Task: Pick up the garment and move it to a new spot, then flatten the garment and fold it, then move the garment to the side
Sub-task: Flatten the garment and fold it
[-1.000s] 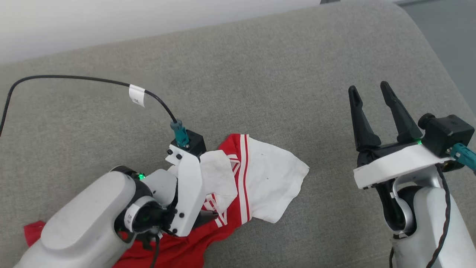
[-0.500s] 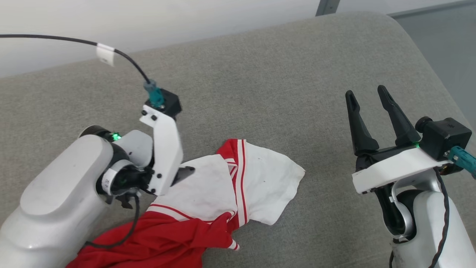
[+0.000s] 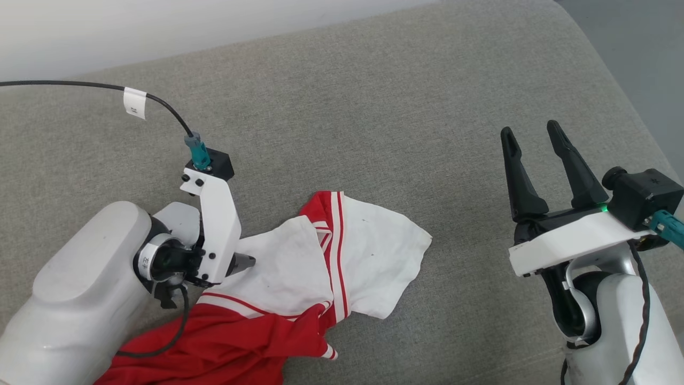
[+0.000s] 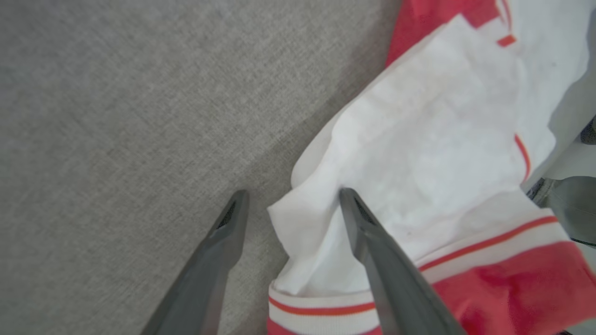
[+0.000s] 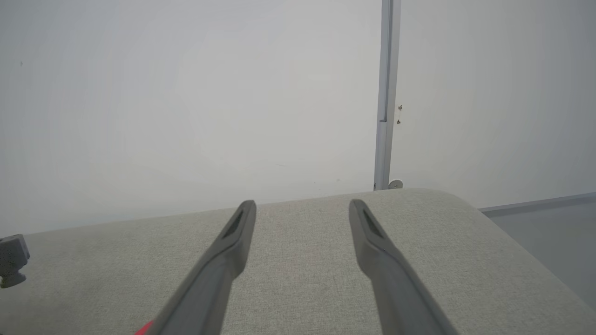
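One garment (image 3: 291, 267), crumpled, lies at the grey cushion's (image 3: 374, 107) near edge, left of centre. There are two grippers. The left wrist view shows what the head view's bracket hides: the left gripper (image 4: 292, 193) is spread wide, straddling a white sleeve corner (nothing clamped). The right gripper (image 3: 534, 133) is spread wide and empty near the right edge.

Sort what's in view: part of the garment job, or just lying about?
Job: red-and-white jersey, crumpled; left tool, open at its edge; right tool, open, apart from it.
Just there: grey upholstered surface; tagged black cable; pale wall.
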Controlling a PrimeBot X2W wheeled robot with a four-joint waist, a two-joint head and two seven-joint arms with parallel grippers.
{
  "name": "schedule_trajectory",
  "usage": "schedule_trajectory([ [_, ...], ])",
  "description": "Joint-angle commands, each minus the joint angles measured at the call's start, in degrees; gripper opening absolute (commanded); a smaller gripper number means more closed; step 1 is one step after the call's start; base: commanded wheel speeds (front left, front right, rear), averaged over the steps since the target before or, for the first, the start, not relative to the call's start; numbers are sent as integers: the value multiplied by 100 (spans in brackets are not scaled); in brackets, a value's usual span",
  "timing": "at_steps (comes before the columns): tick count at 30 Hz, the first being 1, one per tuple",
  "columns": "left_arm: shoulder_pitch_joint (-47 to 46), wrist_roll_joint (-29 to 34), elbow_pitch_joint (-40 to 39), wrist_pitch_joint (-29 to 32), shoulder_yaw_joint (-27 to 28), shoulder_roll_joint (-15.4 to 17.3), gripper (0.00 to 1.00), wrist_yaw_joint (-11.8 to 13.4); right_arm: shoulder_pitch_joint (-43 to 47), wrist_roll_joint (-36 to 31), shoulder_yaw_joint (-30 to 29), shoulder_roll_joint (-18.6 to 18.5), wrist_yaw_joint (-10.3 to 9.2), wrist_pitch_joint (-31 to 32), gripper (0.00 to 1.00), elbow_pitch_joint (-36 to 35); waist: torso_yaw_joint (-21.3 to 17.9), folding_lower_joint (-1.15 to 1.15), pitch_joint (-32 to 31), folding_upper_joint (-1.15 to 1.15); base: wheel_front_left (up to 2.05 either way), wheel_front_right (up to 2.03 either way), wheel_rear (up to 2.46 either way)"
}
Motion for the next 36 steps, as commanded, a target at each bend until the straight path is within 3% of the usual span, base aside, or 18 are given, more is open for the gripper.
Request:
schedule_trajectory([
  [1,16,-81,35,28,5,-29,100,9,-25,27,1,2,0,-35,100,7,13,0,11,0,0,0,0],
  [2,-10,-60,78,54,-25,-30,100,-28,-35,25,-5,1,0,-52,100,34,30,0,18,0,0,0,0],
  [3,-31,-52,89,52,-40,-35,47,-60,-40,23,-7,2,0,-57,100,49,41,0,18,0,0,0,0],
  [4,-51,-60,106,5,-21,-50,4,-58,-49,21,-12,1,0,-61,100,59,52,0,18,0,0,0,0],
  [5,-72,-73,123,24,-18,-58,0,-69,-56,17,-17,1,0,-61,100,68,65,0,15,0,0,0,0],
  [14,-218,-251,-42,-126,245,-103,0,121,33,-87,-176,-1,0,-27,100,58,324,0,-93,0,0,0,0],
  [19,-160,-413,-275,-333,553,71,0,290,79,-153,-268,0,0,27,100,19,549,0,-155,0,0,0,0],
  [36,534,-121,-519,-1565,1377,1201,0,876,219,-272,-492,-40,0,224,100,-118,1358,0,-336,0,0,0,0],
])
